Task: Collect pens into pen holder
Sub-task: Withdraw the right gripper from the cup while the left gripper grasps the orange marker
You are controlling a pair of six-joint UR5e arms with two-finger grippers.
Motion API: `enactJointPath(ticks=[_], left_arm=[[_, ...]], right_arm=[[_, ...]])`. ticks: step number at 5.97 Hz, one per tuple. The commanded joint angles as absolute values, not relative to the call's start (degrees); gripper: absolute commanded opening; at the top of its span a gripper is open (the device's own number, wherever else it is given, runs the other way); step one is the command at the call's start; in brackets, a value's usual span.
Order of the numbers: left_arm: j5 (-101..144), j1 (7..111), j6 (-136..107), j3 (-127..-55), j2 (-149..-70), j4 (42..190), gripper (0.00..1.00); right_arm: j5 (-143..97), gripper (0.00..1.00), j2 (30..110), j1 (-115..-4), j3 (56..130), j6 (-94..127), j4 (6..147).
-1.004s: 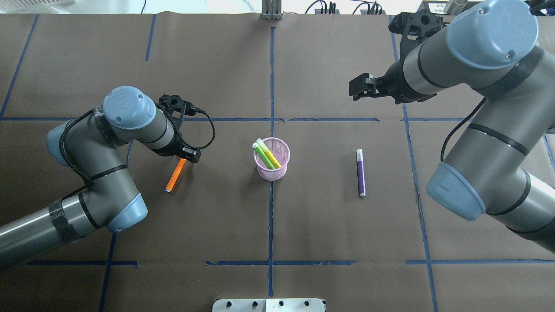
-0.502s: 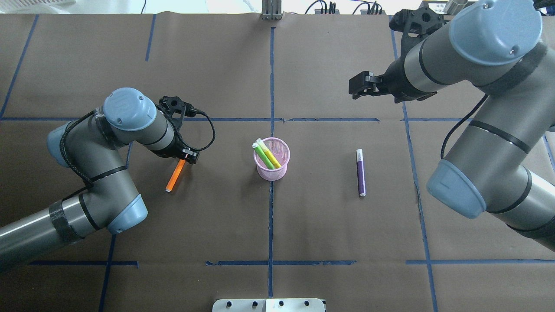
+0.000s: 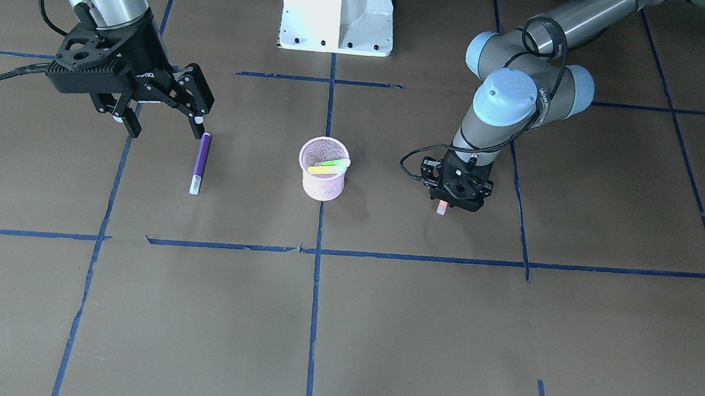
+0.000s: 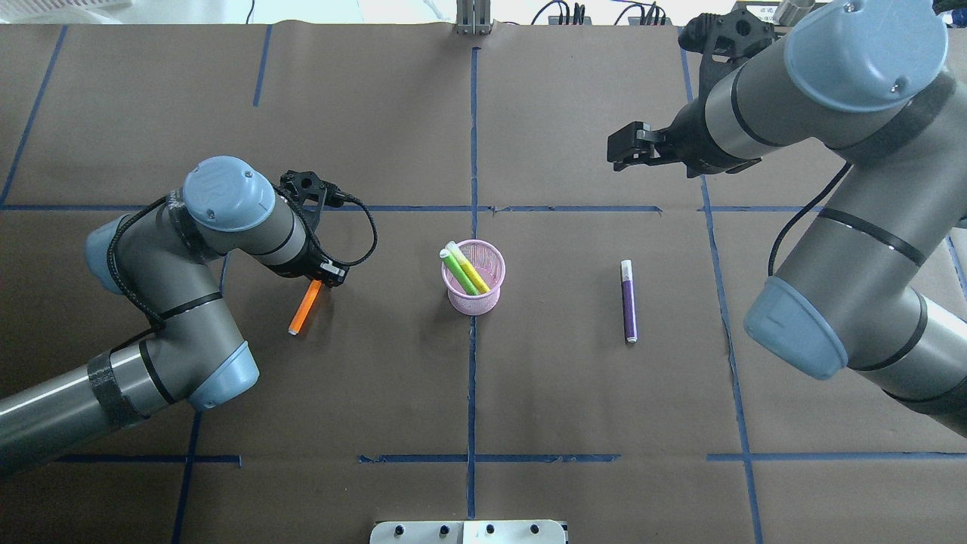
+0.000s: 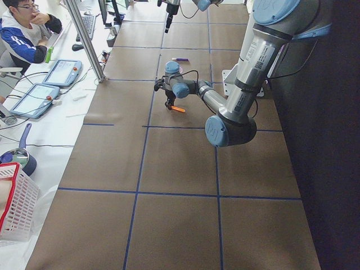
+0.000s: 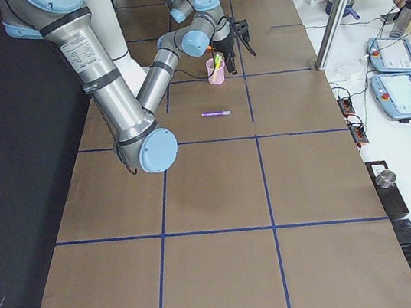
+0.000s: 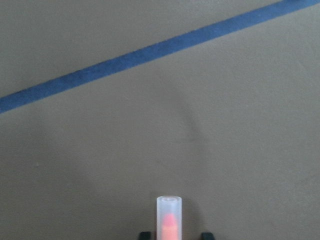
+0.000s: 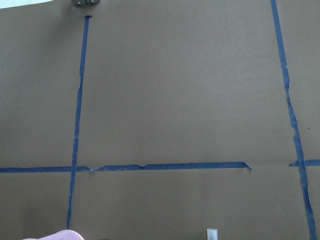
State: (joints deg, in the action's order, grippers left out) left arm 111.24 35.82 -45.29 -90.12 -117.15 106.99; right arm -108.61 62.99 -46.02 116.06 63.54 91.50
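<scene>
The pink mesh pen holder (image 4: pixel 483 302) (image 3: pixel 322 185) stands at mid-table with a green pen (image 4: pixel 458 267) and a yellow one (image 4: pixel 479 279) leaning inside. An orange pen (image 4: pixel 304 308) lies flat to its left. My left gripper (image 4: pixel 326 275) (image 3: pixel 454 198) is low over that pen's far end and closing on it. The pale cap (image 7: pixel 169 220) sticks out between the fingertips (image 7: pixel 145 234). A purple pen (image 4: pixel 628 302) (image 3: pixel 199 162) lies to the right of the holder. My right gripper (image 4: pixel 616 155) (image 3: pixel 165 128) hangs open above the table, beyond the purple pen and holding nothing.
Blue tape lines divide the brown table cover. The white robot base (image 3: pixel 338 9) sits at the near edge, and a metal bracket (image 4: pixel 474 19) at the far edge. An operator (image 5: pixel 22 28) and tablets are beside the table's far side.
My left gripper has crept slightly down and in along the orange pen, which has stayed put. The right arm has barely moved.
</scene>
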Motion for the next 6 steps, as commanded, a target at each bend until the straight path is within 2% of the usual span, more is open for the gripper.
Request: enactJointPath(ticks=[1,4,6], left_arm=[[111.2,35.9,-45.3,-90.6,-117.2,107.1,0.01],[110.4,37.8,-44.7,-97.1,-116.9,107.4,0.00],[106.6,39.3,-44.3,-104.9,-117.2,109.1,0.00]], right_arm=[[-108.6,1.00,63.0,-46.1,116.0,63.5,91.4],[-114.5,1.00,64.5,-48.6,115.7,62.7,92.1],[-114.6,1.00,67.1,-48.4,115.3,62.7,92.1]])
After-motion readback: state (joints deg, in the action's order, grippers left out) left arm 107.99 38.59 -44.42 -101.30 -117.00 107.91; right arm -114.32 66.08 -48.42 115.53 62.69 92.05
